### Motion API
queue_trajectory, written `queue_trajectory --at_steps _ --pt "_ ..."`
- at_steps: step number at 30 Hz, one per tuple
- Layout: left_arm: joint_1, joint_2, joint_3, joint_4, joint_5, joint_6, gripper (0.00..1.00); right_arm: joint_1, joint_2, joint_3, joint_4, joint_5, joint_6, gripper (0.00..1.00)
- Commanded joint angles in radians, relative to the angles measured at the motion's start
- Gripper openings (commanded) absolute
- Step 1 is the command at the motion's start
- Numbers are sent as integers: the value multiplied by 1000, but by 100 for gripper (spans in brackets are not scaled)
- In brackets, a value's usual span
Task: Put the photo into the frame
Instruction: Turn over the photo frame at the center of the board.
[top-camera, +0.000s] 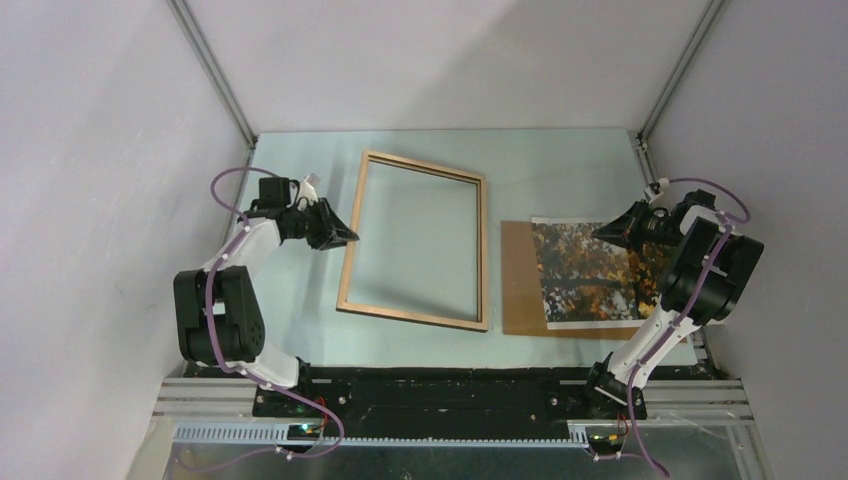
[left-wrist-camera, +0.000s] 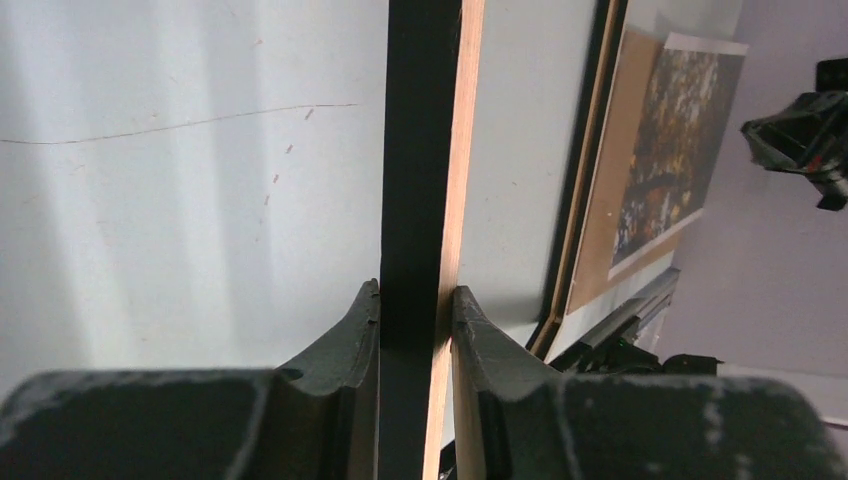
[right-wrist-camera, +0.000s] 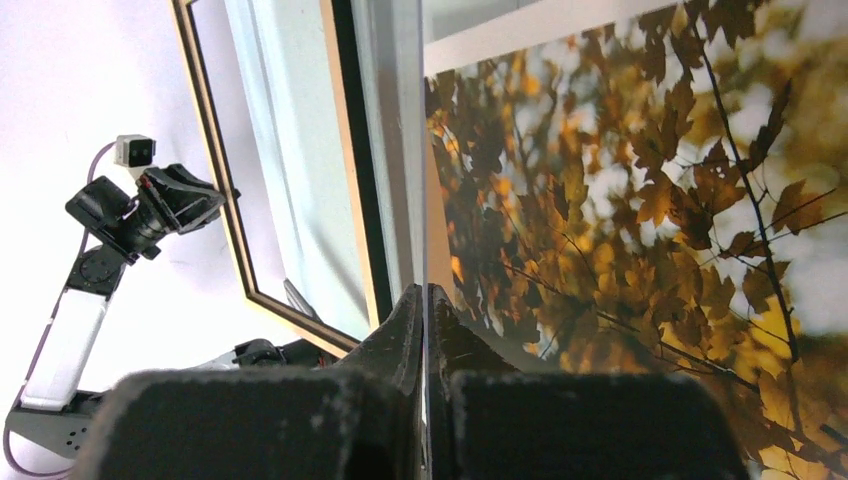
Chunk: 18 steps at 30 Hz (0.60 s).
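The photo (top-camera: 580, 265) lies picture side up on the brown backing board (top-camera: 518, 285) near the tabletop's right edge: dark trees, orange leaves, white strips along its far and near sides. The right arm hides its long axis. The right gripper (top-camera: 603, 233) pinches the edge of a clear sheet. The left gripper (top-camera: 348, 237), partly open, clamps the frame (top-camera: 482, 250)

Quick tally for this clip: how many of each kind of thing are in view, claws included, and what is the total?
frame: 1
photo: 1
brown backing board: 1
clear sheet: 1
claws: 2, the left claw and the right claw
Total: 6
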Motion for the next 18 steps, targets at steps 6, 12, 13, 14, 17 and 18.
queue_trajectory --at_steps 6,12,13,14,17,18 --pt "23 -4 -16 6 -153 64 0 1 -113 86 -16 -106 49 0" --pt "17 28 -28 8 -198 65 0 47 -189 86 70 -178 199 0" --pt "12 35 -31 10 -211 64 0 58 -199 86 84 -185 219 0" --pt "8 38 -32 10 -217 62 0 63 -219 86 118 -197 263 0" --pt "-15 53 -36 20 -241 50 0 87 -267 86 219 -212 352 0" --pt "-20 56 -35 21 -243 48 0 97 -289 86 243 -217 402 0"
